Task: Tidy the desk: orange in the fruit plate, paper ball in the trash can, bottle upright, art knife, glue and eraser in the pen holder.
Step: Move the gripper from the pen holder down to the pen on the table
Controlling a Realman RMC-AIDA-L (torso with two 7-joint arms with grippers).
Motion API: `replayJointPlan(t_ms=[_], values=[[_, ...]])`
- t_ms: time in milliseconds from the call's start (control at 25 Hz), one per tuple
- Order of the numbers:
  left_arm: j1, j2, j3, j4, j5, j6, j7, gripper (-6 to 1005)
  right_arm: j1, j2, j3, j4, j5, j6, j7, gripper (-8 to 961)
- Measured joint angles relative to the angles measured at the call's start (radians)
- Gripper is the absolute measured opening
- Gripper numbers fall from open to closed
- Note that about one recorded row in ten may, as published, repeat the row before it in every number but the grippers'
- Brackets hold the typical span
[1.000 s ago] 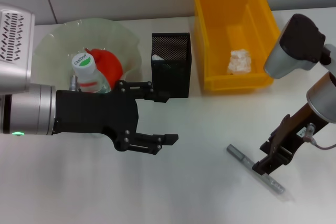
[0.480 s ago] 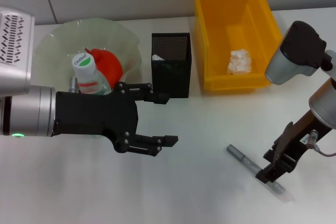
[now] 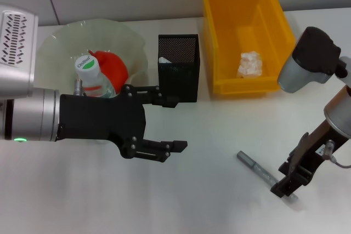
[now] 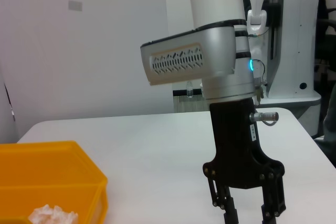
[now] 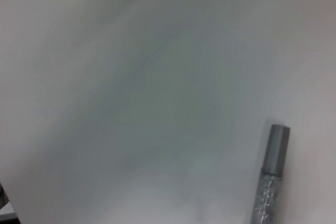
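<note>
Right pincer (image 3: 286, 186) over one glue (image 3: 266, 177), probably touching; left pincer (image 3: 167, 124) spread.

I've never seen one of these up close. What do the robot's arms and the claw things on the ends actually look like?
Each arm is a thick silver-grey tube with dark grey caps at the joints. The left arm shows a vented panel and a small green light. The left gripper and right gripper are matt black metal, bolted together, each with two slim fingers. A thin cable with a metal plug runs beside the right one.

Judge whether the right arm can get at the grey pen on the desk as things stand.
Probably yes: the right gripper hangs directly over the pen near one end, and nothing lies between them on the desk.
</note>
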Motion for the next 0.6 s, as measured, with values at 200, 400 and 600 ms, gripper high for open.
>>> replayJointPlan(t_ms=[200, 400, 600], values=[[0.000, -0.001, 0.000, 0.000, 0.000, -0.001, 0.000, 813, 0.000, 0.000, -0.013, 0.010, -0.002, 0.000, 0.010, 499], [0.000, -0.001, 0.000, 0.000, 0.000, -0.003, 0.000, 812, 0.000, 0.000, -0.013, 0.013, -0.007, 0.000, 0.014, 486], [0.000, -0.001, 0.000, 0.000, 0.000, -0.008, 0.000, 813, -0.001, 0.000, -0.013, 0.019, -0.014, 0.000, 0.015, 472]])
